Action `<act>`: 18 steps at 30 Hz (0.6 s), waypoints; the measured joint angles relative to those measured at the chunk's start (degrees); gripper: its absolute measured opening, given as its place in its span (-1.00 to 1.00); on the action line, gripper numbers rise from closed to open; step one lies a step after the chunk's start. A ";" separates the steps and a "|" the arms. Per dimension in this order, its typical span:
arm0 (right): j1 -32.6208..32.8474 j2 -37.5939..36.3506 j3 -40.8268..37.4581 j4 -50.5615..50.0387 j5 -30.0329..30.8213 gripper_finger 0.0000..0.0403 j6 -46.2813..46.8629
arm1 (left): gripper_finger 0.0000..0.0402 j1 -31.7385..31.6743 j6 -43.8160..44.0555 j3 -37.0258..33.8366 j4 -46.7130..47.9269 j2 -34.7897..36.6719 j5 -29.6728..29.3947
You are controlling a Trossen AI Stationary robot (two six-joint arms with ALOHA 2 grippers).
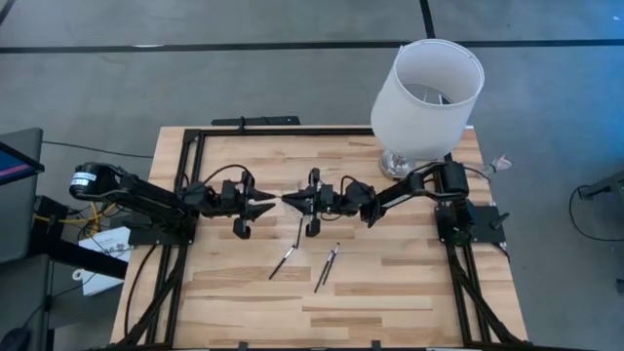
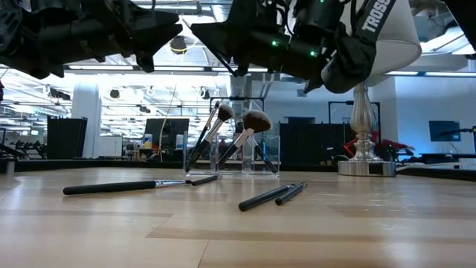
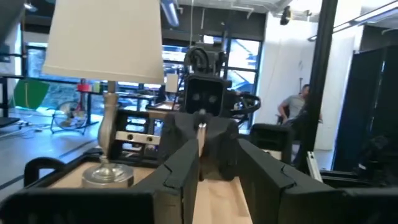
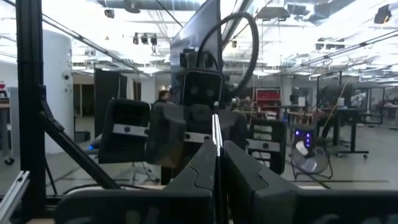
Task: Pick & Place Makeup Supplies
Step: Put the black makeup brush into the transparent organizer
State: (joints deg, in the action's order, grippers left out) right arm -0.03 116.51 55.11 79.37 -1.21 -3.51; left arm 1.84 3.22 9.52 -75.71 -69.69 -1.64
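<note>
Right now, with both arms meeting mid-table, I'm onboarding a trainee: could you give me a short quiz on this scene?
1. True or false: the lamp stands on the right arm's side of the table.
2. Which pincer clamps the thin brush: A left, B right, C neither?
3. Fill in: in the low view, several standing brushes lean in a clear ___.

Key: 1 true. 2 B, the right pincer. 3 holder.

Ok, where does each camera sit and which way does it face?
High: overhead, straight down on table; both arms show.
Low: table height, level across loose brushes; arms overhead.
Left wrist: past left end effector toward right arm, lamp.
Right wrist: past right end effector, gripping a brush, toward left arm.
Shared: lamp in high, low.
</note>
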 joint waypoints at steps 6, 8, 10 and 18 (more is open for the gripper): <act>0.04 -0.01 0.00 -0.18 -0.05 -0.97 0.57 | -0.47 -0.02 -1.76 1.09 -0.64 -0.02 -0.44; 0.18 -0.02 0.06 -0.98 -0.03 -0.97 0.55 | -0.47 -0.03 -1.90 1.72 -0.67 -0.02 -0.44; 0.39 0.00 0.69 -1.17 -0.11 -0.97 0.50 | -0.47 -0.03 -1.92 1.85 -0.50 -0.02 -0.46; 0.51 0.00 4.79 -7.12 -0.52 -0.97 0.00 | -0.47 -0.03 -1.81 1.99 -0.21 -0.04 -0.44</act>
State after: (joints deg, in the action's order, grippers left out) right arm 0.47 116.51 59.90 72.26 -1.74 -3.51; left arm 1.81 1.42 11.51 -75.92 -69.73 -2.09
